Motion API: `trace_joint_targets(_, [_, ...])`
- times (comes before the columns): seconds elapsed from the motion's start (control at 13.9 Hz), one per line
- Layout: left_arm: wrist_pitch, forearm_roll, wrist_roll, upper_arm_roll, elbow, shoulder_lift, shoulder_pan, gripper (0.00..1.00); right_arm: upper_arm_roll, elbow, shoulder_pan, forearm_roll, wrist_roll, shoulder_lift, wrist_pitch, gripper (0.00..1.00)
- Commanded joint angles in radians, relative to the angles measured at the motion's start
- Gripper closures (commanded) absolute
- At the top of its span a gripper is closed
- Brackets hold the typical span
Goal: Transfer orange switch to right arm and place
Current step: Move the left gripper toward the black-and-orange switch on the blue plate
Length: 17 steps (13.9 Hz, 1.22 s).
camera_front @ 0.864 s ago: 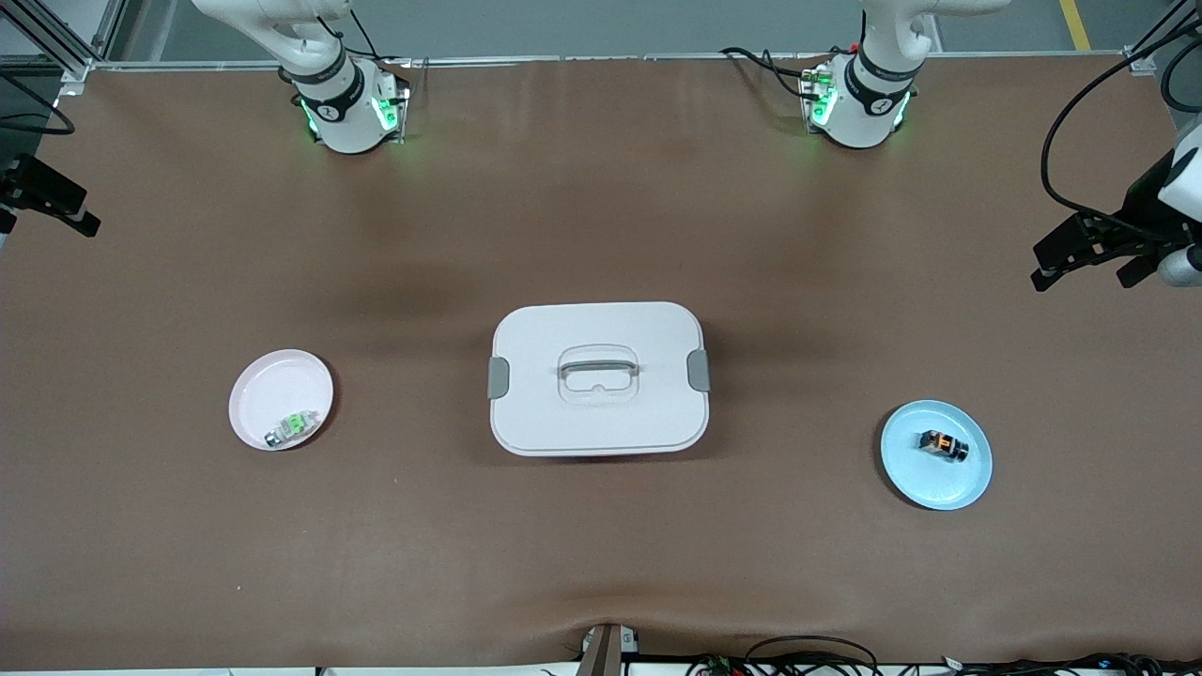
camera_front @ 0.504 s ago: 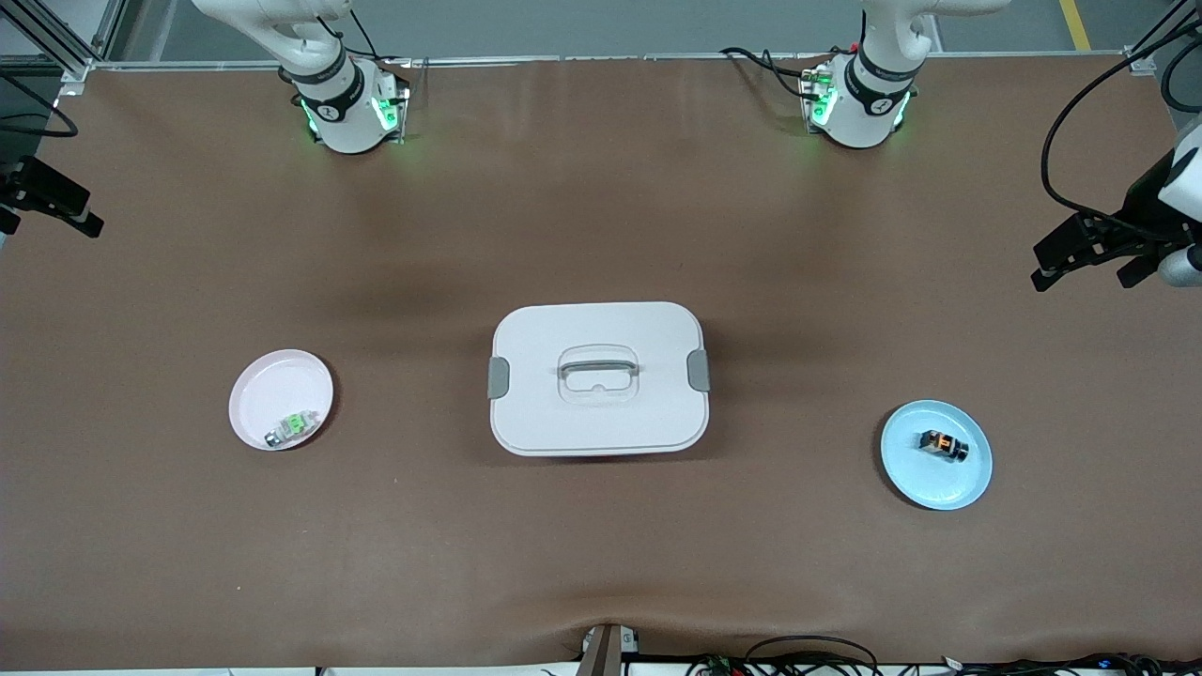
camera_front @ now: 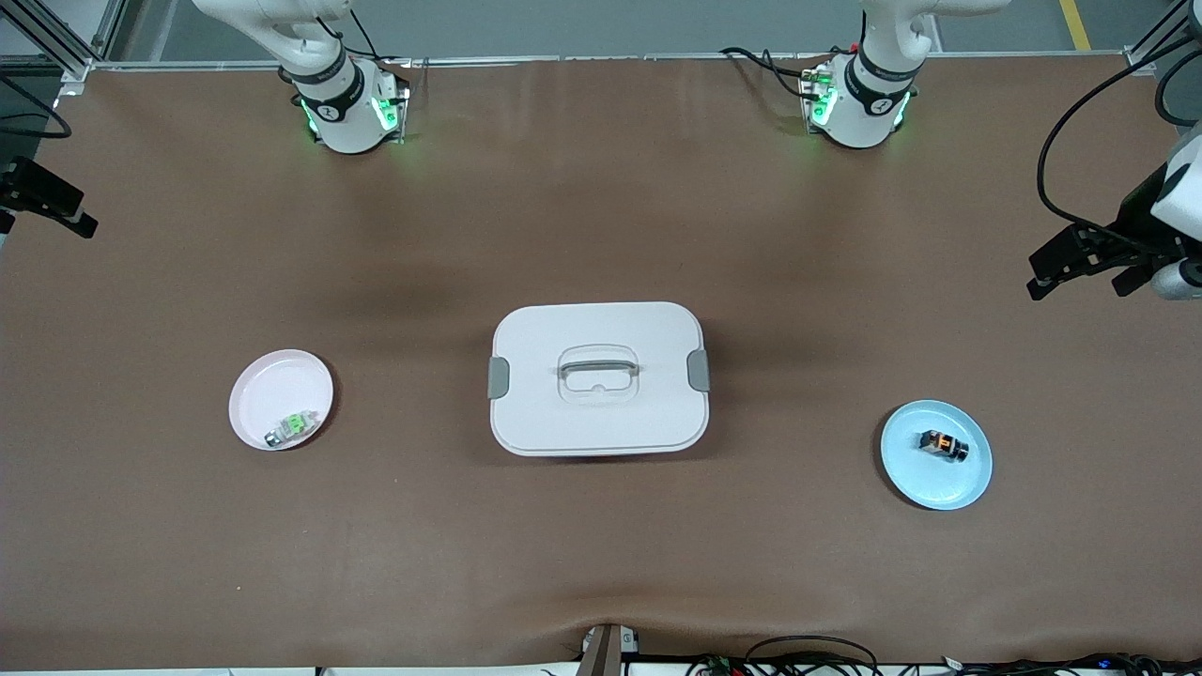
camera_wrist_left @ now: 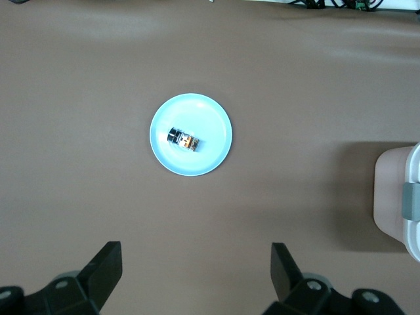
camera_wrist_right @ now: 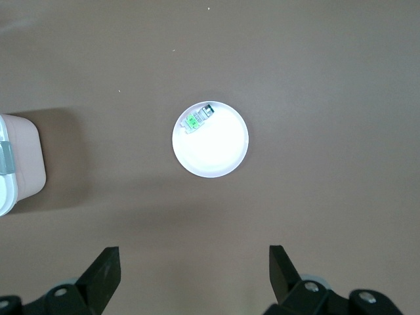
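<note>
My left gripper (camera_wrist_left: 194, 272) and right gripper (camera_wrist_right: 193, 272) hang high with fingers wide apart, while the orange switch (camera_front: 942, 444) lies on its side, lengthwise slantwise, on the blue plate (camera_front: 903, 468) at the frame's lower right.

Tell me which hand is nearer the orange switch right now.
Left. The left hand hangs open above the table's left-arm end, near the orange switch on the blue plate. The right hand hangs open above the right-arm end.

The orange switch (camera_front: 942, 443) (camera_wrist_left: 183, 138), a tiny black block with an orange top, lay on its side near the middle of a light blue plate (camera_front: 911, 469) (camera_wrist_left: 210, 118). The plate sat toward the left arm's end of the table. The white, black-jointed right arm (camera_front: 324, 80) reached in from the table's end on the front camera's left side.
</note>
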Motion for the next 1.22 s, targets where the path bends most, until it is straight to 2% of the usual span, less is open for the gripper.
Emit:
trace_joint_targets(0.0, [-0.002, -0.016, 0.001, 0.005, 0.079, 0.067, 0.006, 0.00, 0.009, -0.015, -0.010, 0.009, -0.002, -0.014, 0.000, 0.00])
trace_joint_targets(0.36, [0.007, -0.006, 0.046, 0.010, 0.131, 0.194, 0.023, 0.00, 0.010, -0.014, -0.007, 0.009, -0.002, -0.014, 0.005, 0.00])
trace_joint_targets(0.58, [0.014, -0.010, 0.202, 0.008, 0.143, 0.273, 0.032, 0.00, 0.010, -0.014, -0.009, 0.007, -0.002, -0.015, 0.002, 0.00])
trace_joint_targets(0.79, [0.084, -0.013, 0.357, 0.008, 0.131, 0.319, 0.049, 0.00, 0.009, -0.015, -0.015, 0.006, -0.004, -0.015, 0.000, 0.00])
trace_joint_targets(1.01, [0.090, -0.010, 0.365, 0.008, 0.127, 0.360, 0.052, 0.00, 0.010, -0.014, -0.009, 0.000, -0.006, -0.017, 0.002, 0.00])
trace_joint_targets(1.15, [0.153, -0.007, 0.371, 0.008, 0.127, 0.435, 0.057, 0.00, 0.010, -0.014, -0.009, -0.006, -0.038, -0.017, 0.005, 0.00])
